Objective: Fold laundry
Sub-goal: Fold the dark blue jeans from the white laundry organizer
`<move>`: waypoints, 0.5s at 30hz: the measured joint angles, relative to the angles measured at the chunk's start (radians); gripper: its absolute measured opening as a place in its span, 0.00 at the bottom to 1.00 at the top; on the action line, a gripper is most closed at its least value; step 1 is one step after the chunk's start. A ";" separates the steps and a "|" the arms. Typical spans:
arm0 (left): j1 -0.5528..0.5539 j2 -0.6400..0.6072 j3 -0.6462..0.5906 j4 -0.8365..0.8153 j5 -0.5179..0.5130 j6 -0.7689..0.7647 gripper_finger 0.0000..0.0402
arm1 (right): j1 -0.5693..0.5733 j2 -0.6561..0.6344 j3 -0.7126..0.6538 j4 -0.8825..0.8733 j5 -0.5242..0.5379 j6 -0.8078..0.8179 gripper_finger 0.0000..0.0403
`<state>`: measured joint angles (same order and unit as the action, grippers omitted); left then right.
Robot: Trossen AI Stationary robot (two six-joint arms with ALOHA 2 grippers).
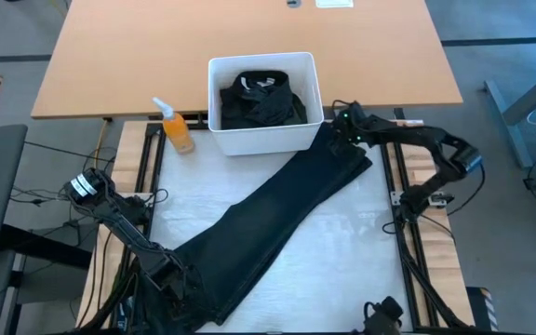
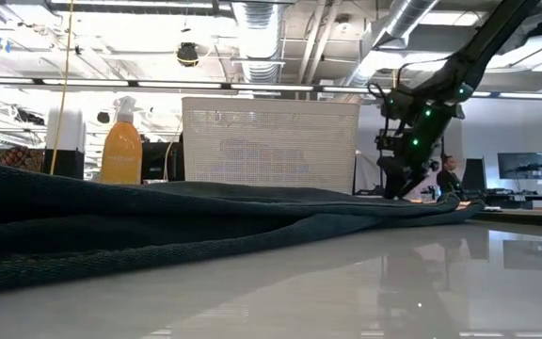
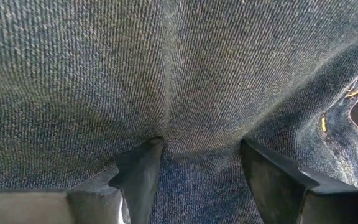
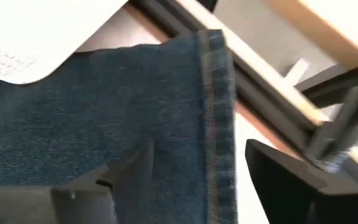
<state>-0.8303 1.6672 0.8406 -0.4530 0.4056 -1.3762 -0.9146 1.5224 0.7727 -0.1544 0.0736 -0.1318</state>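
A pair of dark denim jeans lies flat and slantwise on the white table top, running from the near left corner to the far right beside the bin. My left gripper is open over the jeans' near left end, with denim filling its wrist view. My right gripper is open at the far right end, and the stitched leg hem lies between and beyond its fingers. In the low view this gripper points down at the cloth's far end. More dark laundry sits piled in the white bin. My left gripper comes down slanting onto the jeans' near end, its spread fingertips right at the denim beside a seam. Whether they touch the cloth I cannot tell. My right gripper's open fingers stand either side of the hem; no touch shows.
The white bin stands at the table's far edge, just left of my right gripper. An orange spray bottle stands left of the bin. Dark frame rails run along the table's right side. A bare white surface lies near right of the jeans.
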 joint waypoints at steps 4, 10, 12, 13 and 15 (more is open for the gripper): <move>0.000 0.000 0.000 0.000 -0.001 -0.005 0.54 | -0.005 0.058 0.000 0.019 -0.028 0.000 0.72; 0.001 0.000 0.000 0.001 -0.002 -0.016 0.54 | -0.001 0.078 0.000 0.021 -0.027 -0.007 0.48; 0.001 0.000 0.000 0.002 -0.002 -0.015 0.54 | -0.002 0.054 0.000 0.016 -0.027 -0.008 0.31; 0.001 0.000 0.000 0.003 -0.002 -0.016 0.54 | -0.002 0.034 0.000 0.012 -0.027 -0.008 0.22; 0.001 0.000 0.000 0.003 -0.002 -0.016 0.54 | -0.002 -0.024 0.000 -0.022 -0.027 -0.014 0.07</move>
<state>-0.8293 1.6676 0.8402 -0.4498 0.4036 -1.3922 -0.9164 1.4985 0.7723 -0.1760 0.0471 -0.1456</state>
